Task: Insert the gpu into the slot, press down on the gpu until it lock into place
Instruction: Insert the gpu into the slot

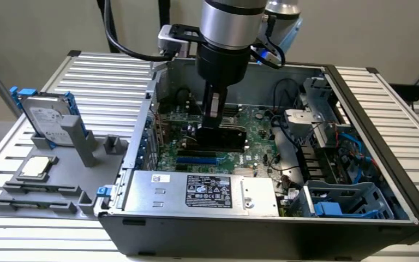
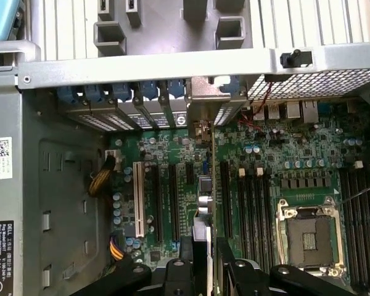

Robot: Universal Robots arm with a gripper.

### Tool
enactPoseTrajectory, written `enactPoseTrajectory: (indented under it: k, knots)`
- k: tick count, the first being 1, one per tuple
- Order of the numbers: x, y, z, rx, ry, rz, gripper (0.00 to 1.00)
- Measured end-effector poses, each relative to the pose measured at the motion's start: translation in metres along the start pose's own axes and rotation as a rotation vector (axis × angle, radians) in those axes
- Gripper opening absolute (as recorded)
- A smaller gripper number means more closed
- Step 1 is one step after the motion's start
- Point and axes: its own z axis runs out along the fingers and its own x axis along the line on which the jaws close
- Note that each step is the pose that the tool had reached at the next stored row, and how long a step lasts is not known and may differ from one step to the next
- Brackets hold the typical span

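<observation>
One pincer [image 1: 211, 129] astride gpu [image 1: 222, 143] edge

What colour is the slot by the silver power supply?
Bright blue: the slot shows clearest in the exterior view.

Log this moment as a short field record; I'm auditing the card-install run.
gpu: upright on edge above the motherboard
gripper: inside the open case, shut on the gpu's top edge
slot: blue strip, showing between gpu and power supply in the exterior view
seated: cannot tell
outside case: hard drive standing on a grey fixture
</observation>
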Motion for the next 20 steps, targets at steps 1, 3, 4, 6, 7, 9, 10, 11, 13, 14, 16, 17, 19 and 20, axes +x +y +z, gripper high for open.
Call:
enactPoseTrajectory:
  k: [1, 3, 4, 6, 7, 9, 10, 11, 13, 14, 16, 17, 19, 20]
  knots:
    - [0.0, -0.0001, 0.0017, -0.0001, -0.0006, 0.0, 0.26]
    - [0.0, -0.0004, 0.0051, -0.0002, -0.0026, 0.0, 0.26]
    - [0.0, -0.0005, 0.0066, -0.0004, -0.0042, -0.001, 0.26]
    - [0.001, -0.0005, 0.0097, -0.0008, -0.0085, -0.004, 0.26]
    - [0.001, -0.0005, 0.0112, -0.0009, -0.0103, -0.006, 0.26]
    - [0.001, -0.0006, 0.0145, -0.0012, -0.0132, -0.008, 0.26]
    - [0.002, -0.0006, 0.0161, -0.0013, -0.0146, -0.009, 0.26]
    - [0.002, -0.0006, 0.0177, -0.0015, -0.0159, -0.01, 0.26]
    - [0.002, -0.0007, 0.021, -0.0017, -0.0186, -0.013, 0.26]
    - [0.003, -0.0007, 0.0226, -0.0018, -0.0197, -0.014, 0.26]
    - [0.003, -0.0009, 0.0261, -0.0019, -0.0211, -0.014, 0.26]
    - [0.003, -0.001, 0.0278, -0.0019, -0.0211, -0.015, 0.26]
    - [0.003, -0.0007, 0.0314, -0.0019, -0.0211, -0.015, 0.26]
    - [0.003, -0.0002, 0.0334, -0.0019, -0.0211, -0.015, 0.26]
